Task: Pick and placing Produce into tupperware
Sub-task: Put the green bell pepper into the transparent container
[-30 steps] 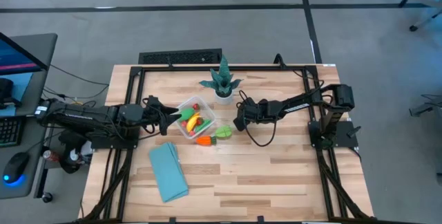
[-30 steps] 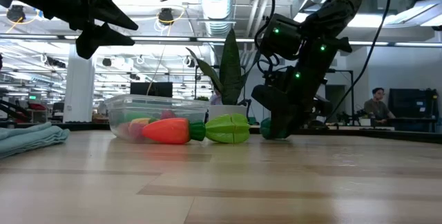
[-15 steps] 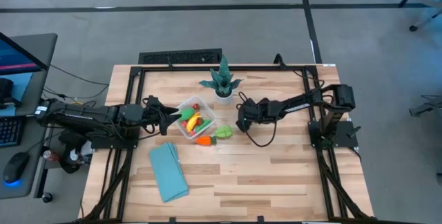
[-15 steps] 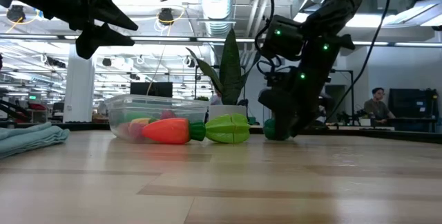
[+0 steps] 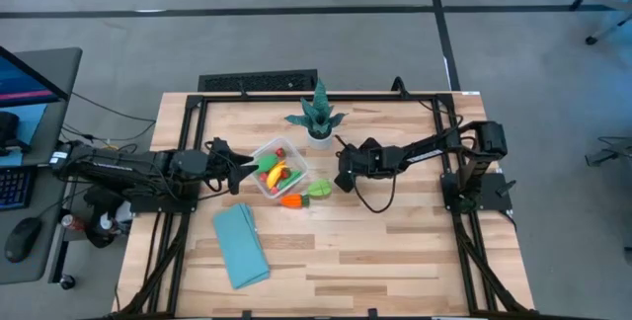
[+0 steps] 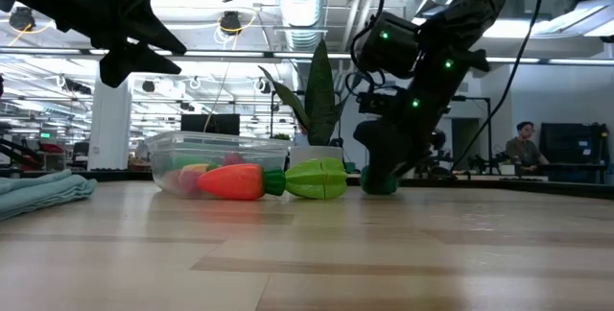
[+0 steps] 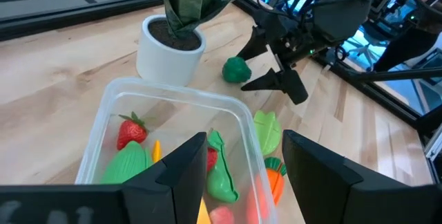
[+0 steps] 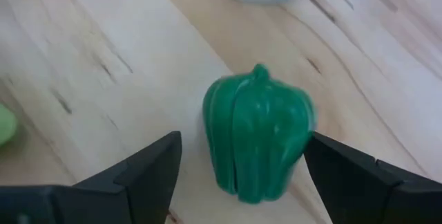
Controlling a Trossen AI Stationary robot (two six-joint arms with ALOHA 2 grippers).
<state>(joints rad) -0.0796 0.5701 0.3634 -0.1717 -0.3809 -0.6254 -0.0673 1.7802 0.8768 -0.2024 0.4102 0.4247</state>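
Note:
The clear tupperware [image 5: 279, 170] holds several produce pieces: a strawberry [image 7: 131, 131], green pieces [image 7: 221, 175] and a yellow one [image 5: 276, 174]. An orange carrot [image 5: 291, 200] and a light green piece [image 5: 319, 190] lie on the table by its near right corner. A dark green pepper [image 8: 257, 141] rests on the table to the right of them. My right gripper [image 8: 242, 162] slants down over it, open, one finger on either side and apart from it. My left gripper [image 7: 242, 175] hangs open above the tupperware's left edge.
A spiky teal plant in a white pot [image 5: 318, 120] stands just beyond the tupperware and the pepper. A folded light-blue cloth [image 5: 240, 246] lies toward the near left. Bare wood spreads over the near and right parts of the table. A person [image 6: 523, 148] sits far behind.
My right gripper has rolled at the wrist over the green pepper without leaving its place, and its fingers stand wider apart than before. The pepper and the other produce have stayed where they were.

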